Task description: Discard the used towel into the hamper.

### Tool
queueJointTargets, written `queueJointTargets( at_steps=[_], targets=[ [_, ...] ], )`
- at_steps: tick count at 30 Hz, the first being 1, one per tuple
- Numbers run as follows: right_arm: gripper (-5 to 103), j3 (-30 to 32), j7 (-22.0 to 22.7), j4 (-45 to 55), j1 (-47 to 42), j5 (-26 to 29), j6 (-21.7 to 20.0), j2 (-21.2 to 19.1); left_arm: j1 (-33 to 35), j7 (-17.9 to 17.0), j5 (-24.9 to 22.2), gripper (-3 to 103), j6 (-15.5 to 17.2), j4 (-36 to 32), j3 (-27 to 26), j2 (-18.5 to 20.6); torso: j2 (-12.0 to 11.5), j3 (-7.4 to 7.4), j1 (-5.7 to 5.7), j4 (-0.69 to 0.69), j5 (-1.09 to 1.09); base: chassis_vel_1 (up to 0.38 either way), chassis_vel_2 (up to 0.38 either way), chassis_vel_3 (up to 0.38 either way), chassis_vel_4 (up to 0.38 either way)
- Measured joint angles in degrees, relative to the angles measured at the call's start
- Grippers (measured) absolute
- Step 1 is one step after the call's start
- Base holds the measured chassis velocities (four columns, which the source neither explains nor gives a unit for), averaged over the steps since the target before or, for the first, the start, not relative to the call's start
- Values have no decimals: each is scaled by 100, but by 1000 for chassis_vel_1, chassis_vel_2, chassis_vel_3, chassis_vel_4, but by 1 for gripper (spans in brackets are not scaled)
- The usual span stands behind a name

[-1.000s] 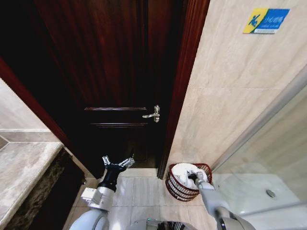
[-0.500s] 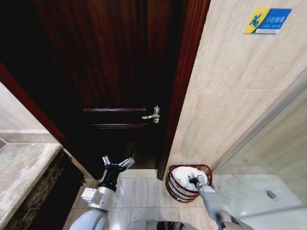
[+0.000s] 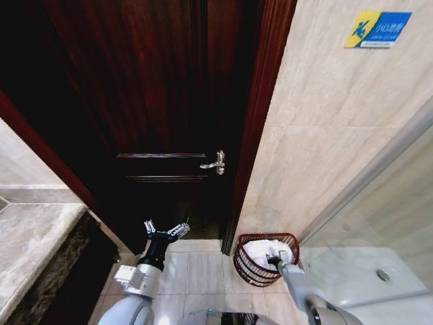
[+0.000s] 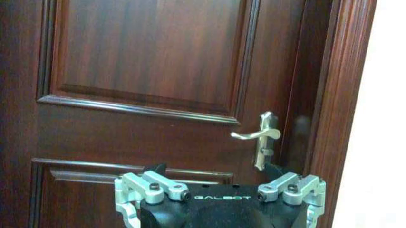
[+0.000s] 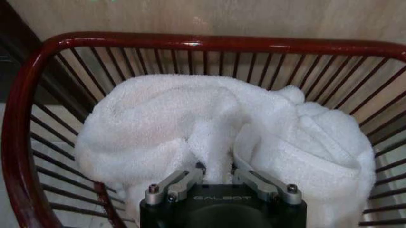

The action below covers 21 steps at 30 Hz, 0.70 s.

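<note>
1. The towel (image 5: 209, 128) is seen bunched inside the hamper (image 5: 19, 118), which stands on the floor by the door frame and the tiled wall.
2. The right hand (image 5: 216, 172) is lowered into the hamper, its fingers closed on a fold of the towel.
3. The left hand (image 3: 164, 231) is held spread and empty in front of the wooden door (image 4: 146, 57), well apart from the hamper.
4. The towel is judged soft, light and limp; no breakage is to be feared, but loose ends may drape over the rim.
5. A thick central fold is judged the best place to be gripped, since a thin edge would slip.
</note>
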Motion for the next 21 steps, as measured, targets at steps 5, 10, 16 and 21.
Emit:
queueJointTargets(
  at_steps=[5,10,16,21],
  targets=[
    [10,19,30,-29,70,150,-219,97,0,0,0,100,0,0,0,0,0,0,0,0,2,0,0,0,0],
    [10,64,51,-122,134,231,-396,112,0,0,0,100,0,0,0,0,0,0,0,1,2,0,0,0,0],
    [11,55,-55,154,-4,477,-598,91,0,0,0,100,0,0,0,0,0,0,0,1,3,0,0,0,0],
    [27,-5,-95,1048,-455,723,-785,81,0,0,0,100,0,0,0,0,0,1,0,0,3,0,0,0,0]
  ],
)
